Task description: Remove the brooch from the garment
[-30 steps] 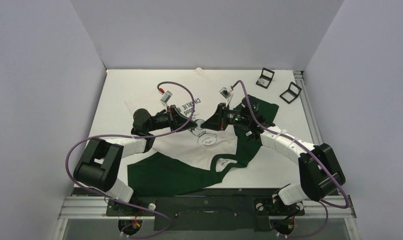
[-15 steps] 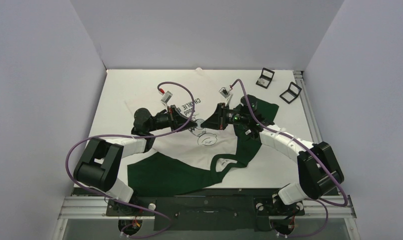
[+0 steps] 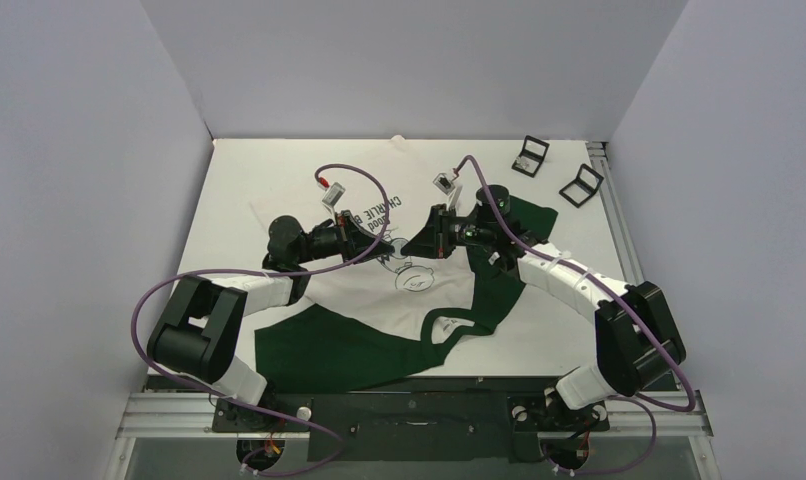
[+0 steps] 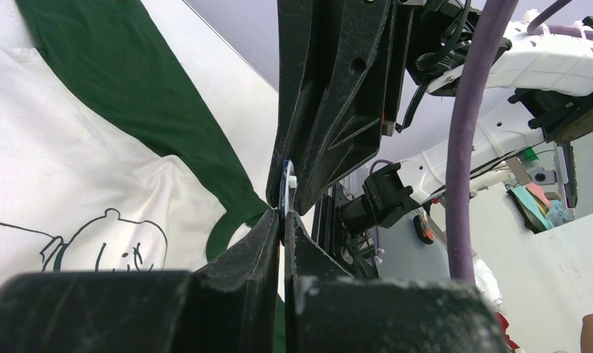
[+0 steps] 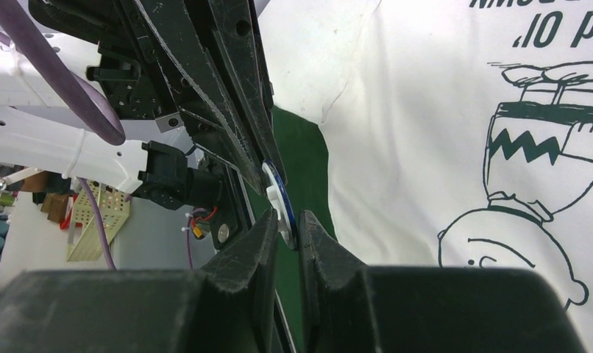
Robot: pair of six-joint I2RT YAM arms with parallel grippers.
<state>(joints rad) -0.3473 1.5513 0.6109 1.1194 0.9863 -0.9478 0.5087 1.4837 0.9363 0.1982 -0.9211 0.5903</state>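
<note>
The garment (image 3: 434, 295) lies flat on the table, a white T-shirt with dark green sleeves and a cartoon print; it also shows in the left wrist view (image 4: 73, 176) and the right wrist view (image 5: 441, 147). The brooch (image 5: 277, 193) is a small white and blue disc, seen edge-on in the left wrist view (image 4: 286, 184). My left gripper (image 3: 377, 240) and right gripper (image 3: 422, 243) meet tip to tip over the shirt's chest. Both are shut on the brooch, left (image 4: 282, 220) from one side and right (image 5: 285, 220) from the other. The brooch does not touch the cloth.
Two small open black boxes (image 3: 530, 155) (image 3: 581, 184) stand at the back right of the table. Purple cables (image 3: 349, 175) loop over both arms. White walls close the table on three sides.
The right arm's wrist has shifted slightly toward the far left. The left arm and the shirt look unmoved, and both grippers stay together at the same spot.
</note>
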